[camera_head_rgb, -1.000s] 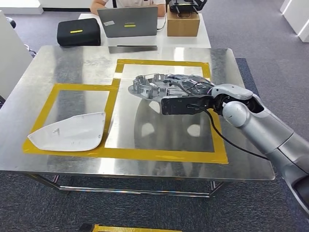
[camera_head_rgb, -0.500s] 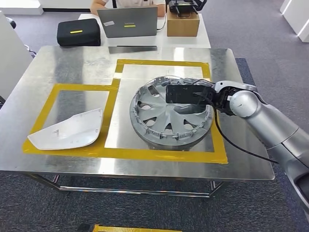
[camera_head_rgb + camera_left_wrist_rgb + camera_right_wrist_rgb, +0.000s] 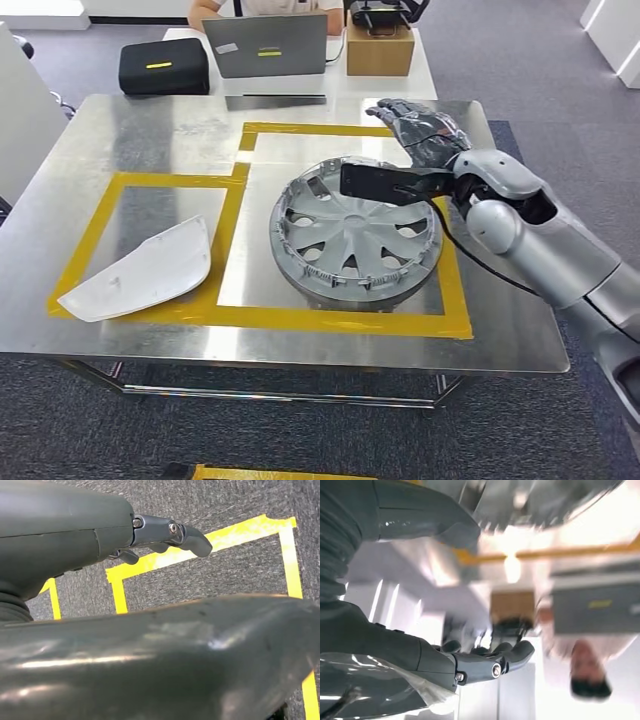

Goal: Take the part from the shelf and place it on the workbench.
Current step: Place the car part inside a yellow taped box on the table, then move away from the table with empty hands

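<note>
The part, a grey wheel cover (image 3: pixel 355 235), lies flat on the steel workbench (image 3: pixel 151 135) inside the right yellow-taped rectangle. My right hand (image 3: pixel 419 125) hovers above the cover's far right rim, fingers spread, holding nothing. In the right wrist view that right hand (image 3: pixel 471 665) is open too, and the cover (image 3: pixel 546 495) is a blur beyond it. My left hand (image 3: pixel 170 532) hangs over grey carpet with its fingers straight and nothing in them.
A white curved panel (image 3: pixel 143 270) lies in the left taped rectangle. Behind the bench a table holds a black case (image 3: pixel 163 66), a laptop (image 3: pixel 264 45) and a cardboard box (image 3: pixel 379 48). A person (image 3: pixel 260 8) sits there. Yellow tape (image 3: pixel 188 552) marks the floor.
The wheel cover went from tilted in my right hand to lying flat on the bench. The right hand let go and rose toward the far edge. The white panel rocked slightly.
</note>
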Robot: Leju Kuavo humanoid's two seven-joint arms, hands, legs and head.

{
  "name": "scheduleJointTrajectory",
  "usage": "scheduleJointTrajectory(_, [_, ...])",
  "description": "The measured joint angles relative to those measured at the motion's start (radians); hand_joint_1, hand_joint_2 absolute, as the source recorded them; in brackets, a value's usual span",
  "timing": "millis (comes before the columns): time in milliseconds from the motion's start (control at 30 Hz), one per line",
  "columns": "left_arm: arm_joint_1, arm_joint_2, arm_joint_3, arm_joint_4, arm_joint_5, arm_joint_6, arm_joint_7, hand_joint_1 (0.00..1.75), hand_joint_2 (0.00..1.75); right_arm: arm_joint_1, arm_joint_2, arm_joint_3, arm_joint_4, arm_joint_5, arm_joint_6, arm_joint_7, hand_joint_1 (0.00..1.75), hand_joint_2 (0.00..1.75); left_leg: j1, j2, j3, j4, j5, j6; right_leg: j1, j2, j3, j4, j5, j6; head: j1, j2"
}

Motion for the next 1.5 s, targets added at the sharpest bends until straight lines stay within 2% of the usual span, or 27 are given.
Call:
scheduleJointTrajectory(167, [-0.002,-0.006,0.000,0.000,-0.029,0.000,0.002,0.00,0.00,0.115,0.014,-0.064,-0.097,0.479,-0.133,0.078,0.00,1.75,0.000,0.000,0.000,0.000,0.000,0.000,0.000,0.001,0.000,0.000,0.000,0.000,0.000,0.000])
scheduleJointTrajectory(233, [-0.004,-0.008,0.000,0.000,-0.036,0.000,0.004,0.00,0.00,0.154,0.019,-0.098,-0.137,0.589,-0.155,0.088,0.00,1.75,0.000,0.000,0.000,0.000,0.000,0.000,0.000,0.000,0.000,0.000,0.000,0.000,0.000,0.000])
scheduleJointTrajectory(500, [-0.006,-0.012,-0.001,0.000,-0.041,0.000,0.006,0.00,0.00,0.220,0.031,-0.176,-0.202,0.641,-0.156,0.078,0.00,1.75,0.000,0.000,0.000,-0.001,0.000,0.000,0.000,0.001,0.000,0.000,0.000,0.000,0.000,0.000])
scheduleJointTrajectory(867, [-0.007,-0.012,-0.001,0.000,-0.042,0.000,0.006,0.00,0.00,0.233,0.033,-0.196,-0.220,0.650,-0.157,0.075,0.00,1.75,0.000,0.000,0.000,0.000,0.000,-0.001,0.000,0.000,-0.001,0.000,0.000,0.000,0.000,0.000])
scheduleJointTrajectory(933, [-0.007,-0.012,-0.001,0.000,-0.046,0.000,0.006,0.00,0.00,0.236,0.033,-0.198,-0.222,0.707,-0.175,0.078,0.00,1.75,0.000,0.000,0.000,0.000,0.000,-0.001,0.000,0.001,-0.001,0.000,0.000,0.000,0.000,0.000])
scheduleJointTrajectory(1033, [-0.008,-0.012,-0.002,0.000,-0.056,0.000,0.006,0.00,0.00,0.245,0.033,-0.205,-0.232,0.881,-0.243,0.088,0.00,1.75,0.000,0.000,0.000,0.000,0.000,-0.001,0.000,0.001,-0.001,0.000,0.000,0.000,0.000,0.000])
scheduleJointTrajectory(1133, [-0.012,-0.012,-0.003,0.000,-0.064,0.000,0.008,0.00,0.00,0.256,0.033,-0.213,-0.243,0.969,-0.279,0.090,0.00,1.75,-0.004,0.000,-0.001,0.005,0.000,0.007,-0.004,0.001,0.000,-0.004,0.005,0.006,0.000,0.000])
scheduleJointTrajectory(1200, [-0.014,-0.013,-0.003,-0.001,-0.070,0.000,0.013,0.00,0.00,0.269,0.033,-0.225,-0.258,0.994,-0.293,0.095,0.00,1.75,0.000,0.004,0.003,-0.010,0.013,0.017,-0.003,0.002,-0.001,-0.009,0.008,0.013,-0.001,0.000])
scheduleJointTrajectory(1233, [-0.016,-0.015,-0.003,-0.002,-0.073,0.000,0.016,0.00,0.00,0.274,0.033,-0.232,-0.266,1.001,-0.299,0.098,0.00,1.75,0.003,0.007,0.007,-0.024,0.023,0.021,-0.001,-0.002,-0.006,-0.004,0.000,0.017,0.002,0.000])
scheduleJointTrajectory(1267, [-0.018,-0.016,-0.003,-0.002,-0.075,0.001,0.019,0.00,0.00,0.278,0.033,-0.238,-0.272,1.005,-0.301,0.100,0.00,1.75,0.007,0.012,0.010,-0.038,0.032,0.024,0.000,-0.007,-0.017,0.017,-0.021,0.020,0.005,0.000])
scheduleJointTrajectory(1300, [-0.020,-0.017,-0.003,-0.003,-0.078,0.001,0.021,0.00,0.00,0.282,0.033,-0.242,-0.276,1.007,-0.303,0.099,0.00,1.75,0.010,0.018,0.010,-0.046,0.038,0.025,-0.002,-0.014,-0.037,0.060,-0.052,0.023,0.008,0.000])
scheduleJointTrajectory(1367, [-0.022,-0.018,-0.003,-0.003,-0.079,0.002,0.022,0.00,0.00,0.297,0.033,-0.249,-0.282,1.008,-0.302,0.093,0.00,1.75,0.013,0.025,0.006,-0.049,0.043,0.024,-0.010,-0.024,-0.086,0.185,-0.113,0.035,0.013,0.000])
scheduleJointTrajectory(1400, [-0.023,-0.018,-0.003,-0.003,-0.080,0.002,0.023,0.00,0.00,0.307,0.033,-0.251,-0.283,1.008,-0.301,0.089,0.00,1.75,0.015,0.027,0.003,-0.048,0.045,0.022,-0.015,-0.026,-0.103,0.231,-0.123,0.042,0.014,0.000])
scheduleJointTrajectory(1433, [-0.023,-0.019,-0.003,-0.003,-0.081,0.002,0.023,0.00,0.00,0.317,0.033,-0.253,-0.284,1.009,-0.301,0.087,0.00,1.75,0.018,0.030,0.000,-0.046,0.046,0.019,-0.022,-0.028,-0.105,0.243,-0.116,0.049,0.014,0.000])
scheduleJointTrajectory(1467, [-0.023,-0.019,-0.003,-0.004,-0.082,0.002,0.024,0.00,0.00,0.324,0.033,-0.257,-0.284,1.009,-0.302,0.085,0.00,1.75,0.022,0.031,-0.003,-0.042,0.047,0.014,-0.028,-0.031,-0.087,0.213,-0.091,0.058,0.014,0.000])
scheduleJointTrajectory(1500, [-0.024,-0.020,-0.003,-0.005,-0.084,0.002,0.025,0.00,0.00,0.329,0.034,-0.260,-0.285,1.009,-0.303,0.084,0.00,1.75,0.028,0.033,-0.009,-0.035,0.046,0.007,-0.036,-0.036,-0.055,0.154,-0.059,0.068,0.015,0.000])
